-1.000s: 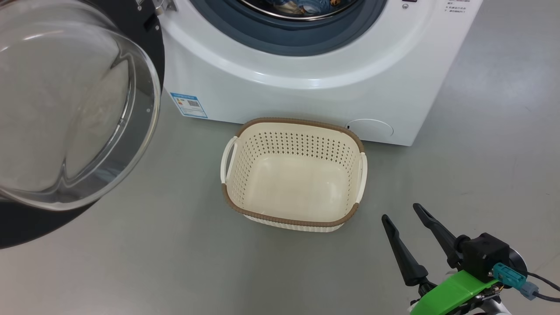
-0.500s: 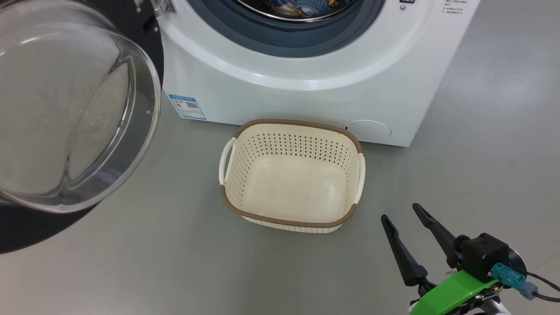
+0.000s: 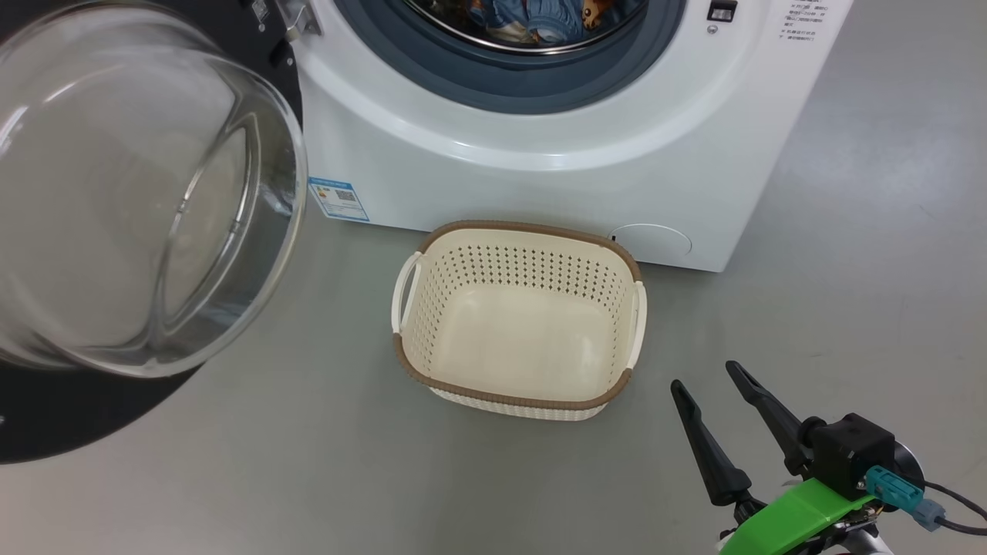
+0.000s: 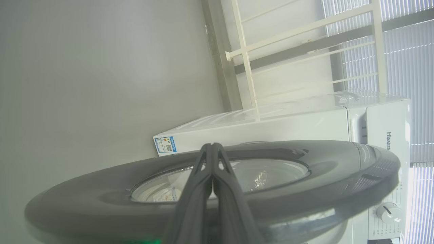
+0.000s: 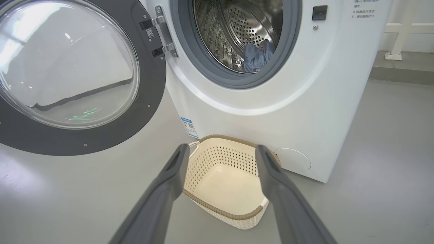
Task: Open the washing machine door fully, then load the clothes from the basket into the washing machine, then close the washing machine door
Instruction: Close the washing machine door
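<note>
- The left pincer (image 4: 212,145) is clenched, finger against finger, with nothing between them. The black rim of the washing machine door (image 4: 305,159) lies just past its tips. Whether they touch it I cannot tell — the near rim is blurred.
- The right pincer (image 3: 703,376) is released and holds nothing. It is held high over the grey floor (image 3: 308,478).
- The clothes (image 5: 257,56) lie inside the drum, far beyond the right pincer's tips and mostly hidden by the grey gasket (image 5: 190,51).
- The door stands wide open to the right pincer's left, on its metal hinge (image 5: 162,32), cut off at the picture edge.
- The basket (image 3: 509,401) stands between the right pincer and the washing machine (image 3: 540,177) — well below the fingertips and apart from them.
- A blue label sticker (image 3: 338,199) sits left of the basket, and a round cap (image 3: 654,240) just behind it.
</note>
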Controlling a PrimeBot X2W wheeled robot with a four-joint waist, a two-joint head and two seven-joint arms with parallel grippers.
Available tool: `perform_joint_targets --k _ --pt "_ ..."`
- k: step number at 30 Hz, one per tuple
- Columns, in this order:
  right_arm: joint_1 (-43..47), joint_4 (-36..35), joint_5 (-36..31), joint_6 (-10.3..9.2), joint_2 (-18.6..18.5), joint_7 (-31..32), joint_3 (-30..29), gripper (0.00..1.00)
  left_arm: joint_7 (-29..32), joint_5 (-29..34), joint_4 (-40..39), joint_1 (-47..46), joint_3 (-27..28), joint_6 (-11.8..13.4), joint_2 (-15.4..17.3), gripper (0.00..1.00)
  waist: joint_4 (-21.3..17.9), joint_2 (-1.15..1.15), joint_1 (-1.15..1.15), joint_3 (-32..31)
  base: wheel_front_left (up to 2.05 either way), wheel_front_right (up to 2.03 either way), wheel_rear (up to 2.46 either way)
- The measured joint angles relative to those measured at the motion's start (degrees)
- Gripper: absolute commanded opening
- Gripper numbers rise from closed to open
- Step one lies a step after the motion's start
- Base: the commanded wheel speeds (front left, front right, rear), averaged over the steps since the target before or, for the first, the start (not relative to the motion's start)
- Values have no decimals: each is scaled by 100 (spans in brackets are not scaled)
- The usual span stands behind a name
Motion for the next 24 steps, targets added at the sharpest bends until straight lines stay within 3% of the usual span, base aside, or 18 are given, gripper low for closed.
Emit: perform_joint_targets --k 11,24 --pt "1 48 1 0 26 -8 -3 100 1096 -613 -1106 587 -11 -71 -633 0 111 0 0 -54 0 0 0" --pt "2 97 1 0 96 -52 4 100 1929 -927 -2694 1538 -143 191 -1292 0 125 0 0 -160 0 0 0"
